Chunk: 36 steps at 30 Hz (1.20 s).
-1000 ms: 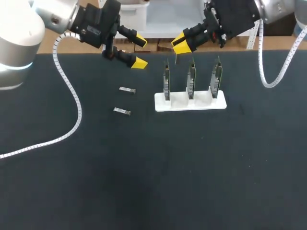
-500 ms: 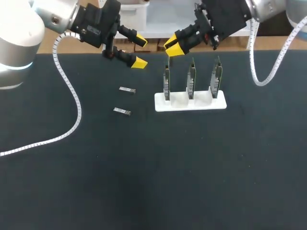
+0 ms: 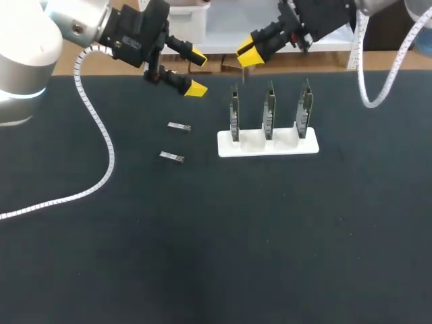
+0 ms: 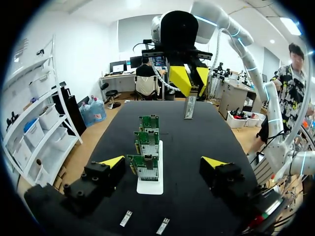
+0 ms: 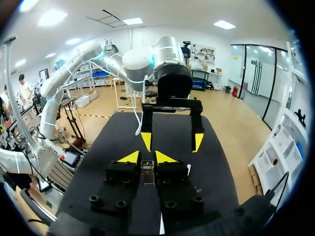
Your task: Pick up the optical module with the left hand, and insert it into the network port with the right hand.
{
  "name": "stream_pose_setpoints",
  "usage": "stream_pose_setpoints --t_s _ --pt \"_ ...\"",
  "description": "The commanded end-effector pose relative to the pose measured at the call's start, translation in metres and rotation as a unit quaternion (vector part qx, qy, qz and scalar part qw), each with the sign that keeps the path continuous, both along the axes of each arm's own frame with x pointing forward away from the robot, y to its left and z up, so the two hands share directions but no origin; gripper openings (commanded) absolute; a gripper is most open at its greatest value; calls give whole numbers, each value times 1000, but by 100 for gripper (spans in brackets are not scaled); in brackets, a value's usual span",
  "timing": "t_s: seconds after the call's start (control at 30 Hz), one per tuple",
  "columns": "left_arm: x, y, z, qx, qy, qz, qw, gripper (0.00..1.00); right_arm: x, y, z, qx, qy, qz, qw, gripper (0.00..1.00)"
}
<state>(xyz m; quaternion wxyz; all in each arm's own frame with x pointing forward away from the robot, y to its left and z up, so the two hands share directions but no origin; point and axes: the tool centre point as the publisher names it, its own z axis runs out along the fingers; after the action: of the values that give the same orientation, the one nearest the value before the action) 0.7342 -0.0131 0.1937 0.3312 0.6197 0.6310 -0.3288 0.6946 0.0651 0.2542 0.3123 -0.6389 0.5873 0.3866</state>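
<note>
**Optical module held by the right gripper, up beyond the far end of the board rack.**
Left to right: the left gripper (image 3: 196, 71) is hovering over the far desk (image 3: 270, 236), jaws spread and empty. A far spare module (image 3: 179, 126) and a near spare module (image 3: 171, 156) are lying below it. The right gripper (image 3: 248, 57) is pinching the optical module (image 3: 241, 71) by its flat sides above three upright boards (image 3: 269, 111) in a white rack (image 3: 268, 143). The module is appearing small, light, rigid and smooth. The thin boards are standing close, risking a skewed push.
</note>
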Motion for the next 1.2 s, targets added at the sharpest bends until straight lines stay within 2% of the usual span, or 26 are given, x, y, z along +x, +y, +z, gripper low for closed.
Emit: stream_pose_setpoints --t_s 0.03,0.23,0.37,0.9,1.1,1.2 --pt "0 0 1 3 1 0 1000 100 -5 -5 -8 -1 7 -3 1000 0" --pt "0 0 1 3 1 0 1000 100 -5 -2 -12 -2 12 -1 1000 0" --pt "0 0 1 3 1 0 1000 100 -9 0 -3 12 2 9 1000 0" --pt "0 0 1 3 1 0 1000 100 -9 0 -3 12 2 9 1000 0" --pt "0 0 1 3 1 0 1000 100 3 0 -8 -20 -22 11 999 0" --pt "0 0 1 3 1 0 1000 100 4 -1 -15 -25 -16 14 999 0"
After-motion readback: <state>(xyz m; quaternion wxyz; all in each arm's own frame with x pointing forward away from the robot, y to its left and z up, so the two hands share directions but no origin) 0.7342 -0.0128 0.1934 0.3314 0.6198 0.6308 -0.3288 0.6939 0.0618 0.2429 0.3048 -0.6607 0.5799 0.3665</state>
